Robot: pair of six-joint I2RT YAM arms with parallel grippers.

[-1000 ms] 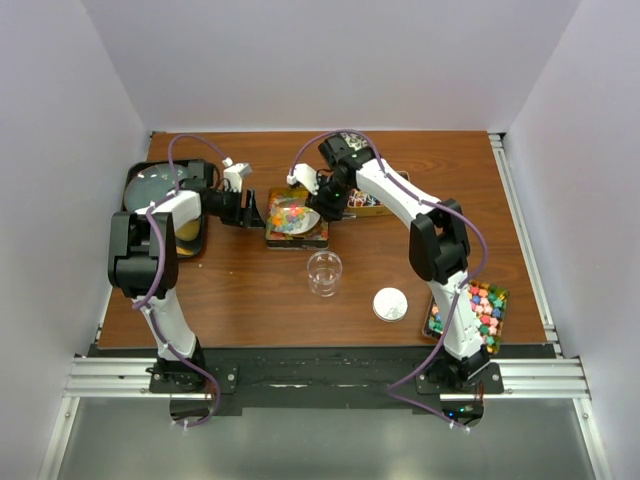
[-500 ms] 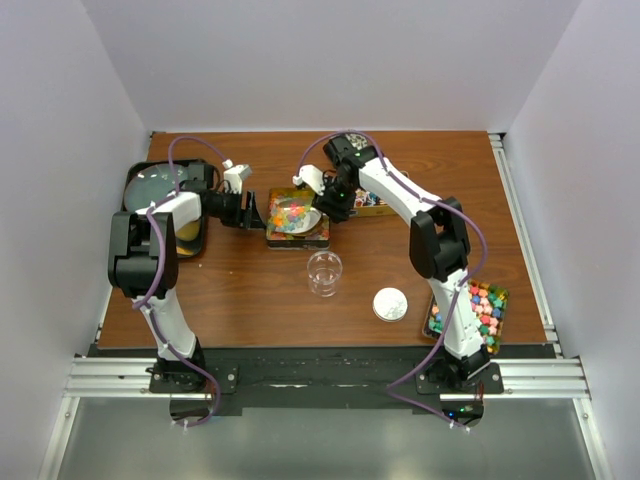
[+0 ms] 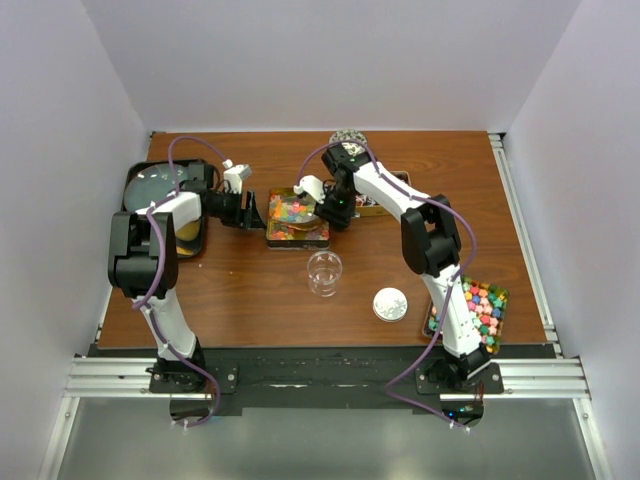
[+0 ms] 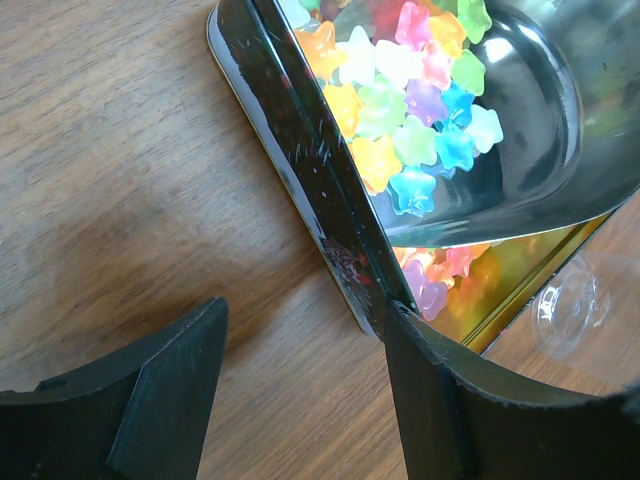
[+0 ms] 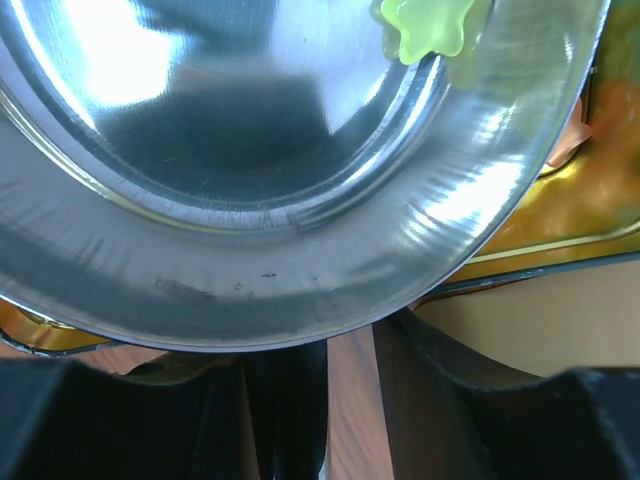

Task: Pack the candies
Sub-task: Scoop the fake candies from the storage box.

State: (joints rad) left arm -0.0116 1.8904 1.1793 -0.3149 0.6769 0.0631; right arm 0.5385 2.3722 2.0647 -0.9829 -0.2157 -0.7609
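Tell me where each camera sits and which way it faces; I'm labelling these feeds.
Top external: above and behind the bases, looking down on the table; left arm and right arm show.
Left wrist: faces the candy tin's wall; open left gripper shows.
Right wrist: close against the metal scoop; right gripper shows.
Shared: both wrist views show that scoop and star candies.

Brown wooden table [image 3: 250,290]. Clear cup [image 3: 324,272] upright near centre. White round lid [image 3: 390,303] lies flat to its right, apart. Black-walled, gold-lined tin [image 4: 300,150] behind cup, with shiny metal scoop [image 4: 560,150] tilted over it. Dark tray [image 3: 190,238] at left edge, round grey disc [image 3: 152,185] behind.
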